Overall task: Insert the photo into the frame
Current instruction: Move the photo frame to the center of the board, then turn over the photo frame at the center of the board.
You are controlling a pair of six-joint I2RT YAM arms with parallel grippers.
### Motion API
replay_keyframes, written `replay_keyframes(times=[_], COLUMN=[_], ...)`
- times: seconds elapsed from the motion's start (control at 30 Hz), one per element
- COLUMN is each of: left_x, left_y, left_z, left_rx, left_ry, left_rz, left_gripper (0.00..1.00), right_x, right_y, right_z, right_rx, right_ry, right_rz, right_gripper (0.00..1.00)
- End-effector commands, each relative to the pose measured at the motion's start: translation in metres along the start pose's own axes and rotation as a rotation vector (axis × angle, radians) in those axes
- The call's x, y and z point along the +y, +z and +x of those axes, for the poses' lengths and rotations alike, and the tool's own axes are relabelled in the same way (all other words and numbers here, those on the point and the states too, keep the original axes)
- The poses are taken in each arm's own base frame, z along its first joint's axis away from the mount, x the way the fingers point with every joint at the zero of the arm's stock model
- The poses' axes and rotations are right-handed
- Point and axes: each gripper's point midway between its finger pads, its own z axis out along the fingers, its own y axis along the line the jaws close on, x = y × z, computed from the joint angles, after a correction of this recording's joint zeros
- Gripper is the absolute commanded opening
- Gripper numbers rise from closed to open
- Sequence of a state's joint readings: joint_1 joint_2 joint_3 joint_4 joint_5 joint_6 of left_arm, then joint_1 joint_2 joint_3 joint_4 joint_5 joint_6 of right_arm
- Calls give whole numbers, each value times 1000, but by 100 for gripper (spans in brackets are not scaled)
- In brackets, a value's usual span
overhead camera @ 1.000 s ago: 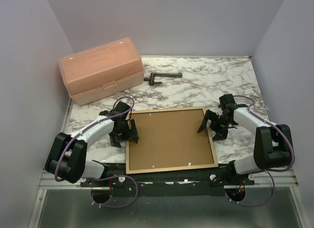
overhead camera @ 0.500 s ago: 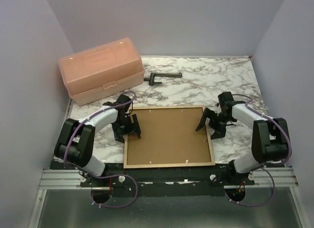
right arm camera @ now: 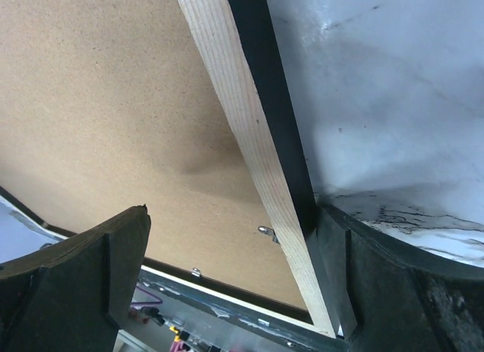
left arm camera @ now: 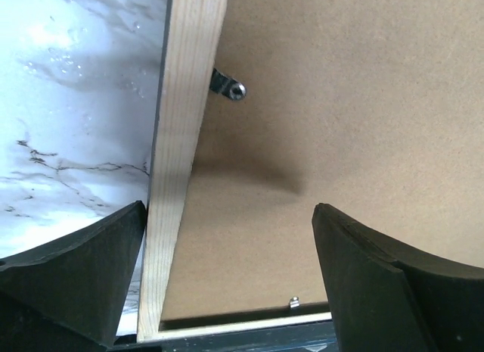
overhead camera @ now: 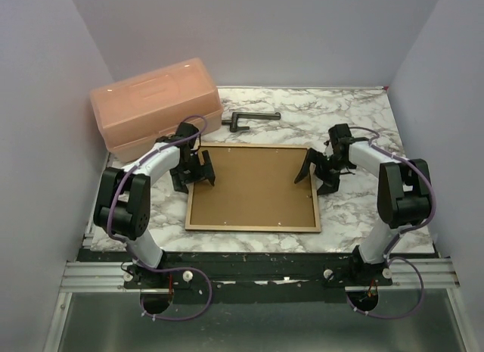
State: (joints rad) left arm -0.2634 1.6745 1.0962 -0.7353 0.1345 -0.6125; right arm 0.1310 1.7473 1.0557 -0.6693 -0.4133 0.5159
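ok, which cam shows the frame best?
Top external: the whole frame lies flat, back side up, all four sides in view. Left wrist shows only its left wood edge; right wrist only its right edge.

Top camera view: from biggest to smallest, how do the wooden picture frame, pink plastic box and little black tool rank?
1. Tan wooden rectangular picture frame and translucent pink plastic box: look about alike, too close to rank.
2. Small black metal L-shaped tool: clearly smallest.

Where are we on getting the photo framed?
Done: the frame lies back-up with the backing board seated in it. In hand: left gripper and right gripper, both open, straddle its side rails. Remaining: no photo shows, so I cannot tell whether it is already inside.
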Motion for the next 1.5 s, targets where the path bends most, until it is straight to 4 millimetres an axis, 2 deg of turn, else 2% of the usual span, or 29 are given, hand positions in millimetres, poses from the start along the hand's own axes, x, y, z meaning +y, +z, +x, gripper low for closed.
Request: replay_keyframes(times=[0.0, 0.13, 0.27, 0.37, 0.5, 0.6, 0.7, 0.77, 0.9, 1.07, 1.2, 1.4, 1.47], left_x=[-4, 24, 47, 53, 48, 36, 17, 3, -31, -72, -95, -112, -116], left_y=[-10, -25, -43, -53, -60, -57, -53, -52, -61, -86, -106, -120, -123], left_z=[-2, 0, 8, 21, 47, 70, 91, 99, 101, 93, 89, 90, 93], left_rx=[-21, -78, -126, -146, -169, -155, -145, -147, -191, -271, -331, -373, -382], left_ry=[40, 67, 80, 95, 137, 174, 225, 256, 324, 419, 484, 622, 706], left_rz=[-8, -128, -210, -214, -178, -131, -86, -54, 53, 190, 283, 349, 360], left_gripper=[95, 99, 98, 98, 99, 98, 98, 98, 97, 97, 97, 98, 99], right_x=[10, -10, -28, -39, -42, -37, -44, -50, -49, -53, -51, -37, -28], right_y=[3, -7, -14, -17, -17, -21, -20, -16, -10, -8, -11, -27, -37], right_z=[-4, 3, 23, 44, 73, 83, 92, 100, 108, 110, 107, 100, 95], right_rx=[-18, -51, -38, -13, 33, 43, 49, 64, 84, 77, 70, 61, 54], right_ry=[-70, -83, -82, -67, -34, -10, 7, 21, 35, 23, 13, -31, -45], right_rz=[-12, 80, 134, 152, 106, 68, 85, 95, 89, 124, 129, 113, 99], right_gripper=[100, 100, 100, 100, 100, 99, 95, 89, 68, 41, 19, 2, 0])
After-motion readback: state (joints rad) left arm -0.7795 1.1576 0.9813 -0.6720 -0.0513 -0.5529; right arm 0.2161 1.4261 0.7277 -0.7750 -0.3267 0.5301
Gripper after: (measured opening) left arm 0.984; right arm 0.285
